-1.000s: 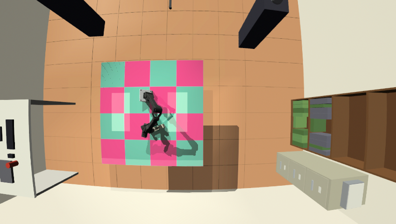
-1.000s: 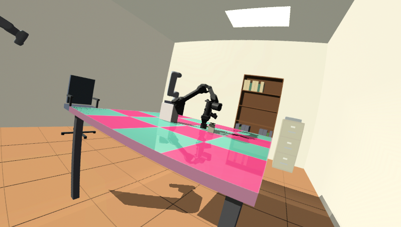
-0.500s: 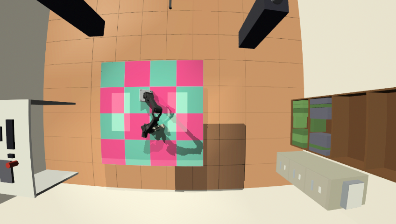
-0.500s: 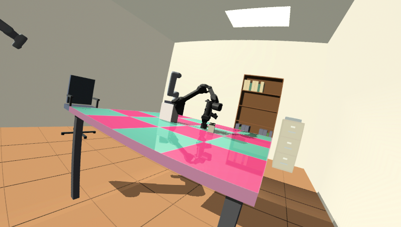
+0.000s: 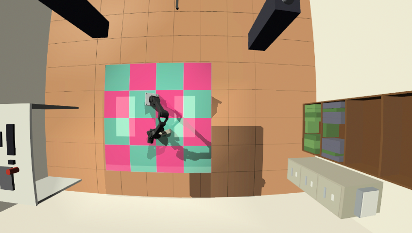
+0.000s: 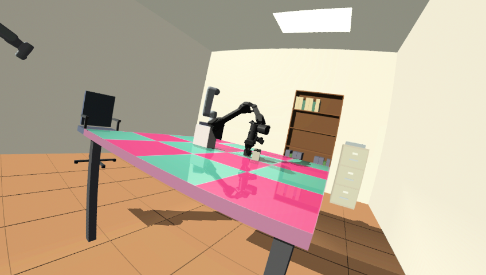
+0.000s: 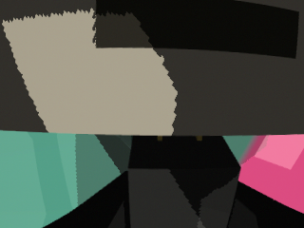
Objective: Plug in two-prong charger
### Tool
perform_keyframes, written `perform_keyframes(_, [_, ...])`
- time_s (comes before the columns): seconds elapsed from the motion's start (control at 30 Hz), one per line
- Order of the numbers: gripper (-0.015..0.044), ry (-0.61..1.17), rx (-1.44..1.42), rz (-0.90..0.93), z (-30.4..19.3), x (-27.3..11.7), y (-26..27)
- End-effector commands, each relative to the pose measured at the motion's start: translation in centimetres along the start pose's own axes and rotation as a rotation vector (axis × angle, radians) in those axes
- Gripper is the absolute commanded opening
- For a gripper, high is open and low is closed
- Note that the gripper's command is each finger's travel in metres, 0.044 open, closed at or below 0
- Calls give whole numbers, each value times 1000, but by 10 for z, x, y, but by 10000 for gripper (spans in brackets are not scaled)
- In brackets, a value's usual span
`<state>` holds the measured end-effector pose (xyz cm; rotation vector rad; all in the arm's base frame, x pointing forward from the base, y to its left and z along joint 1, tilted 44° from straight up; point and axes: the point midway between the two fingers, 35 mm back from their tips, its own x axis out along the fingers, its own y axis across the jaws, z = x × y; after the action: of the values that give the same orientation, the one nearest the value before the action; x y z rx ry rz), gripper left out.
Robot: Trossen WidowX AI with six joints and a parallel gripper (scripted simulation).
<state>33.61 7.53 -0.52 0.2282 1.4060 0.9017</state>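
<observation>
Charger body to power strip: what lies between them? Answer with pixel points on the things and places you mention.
In the wrist view, only short bits of the two brass prongs [image 7: 199, 138] show between the charger [image 7: 180, 195] and power strip [image 5: 166, 132] [image 6: 255, 155] [image 7: 228, 95]. Their tips are hidden.
</observation>
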Motion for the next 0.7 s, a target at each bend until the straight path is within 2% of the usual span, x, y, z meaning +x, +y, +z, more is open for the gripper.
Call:
perform_keyframes(0.0, [0,-4,5,5,3,-1,1])
perform_keyframes(0.67, [0,-4,4,5,7,-1,1])
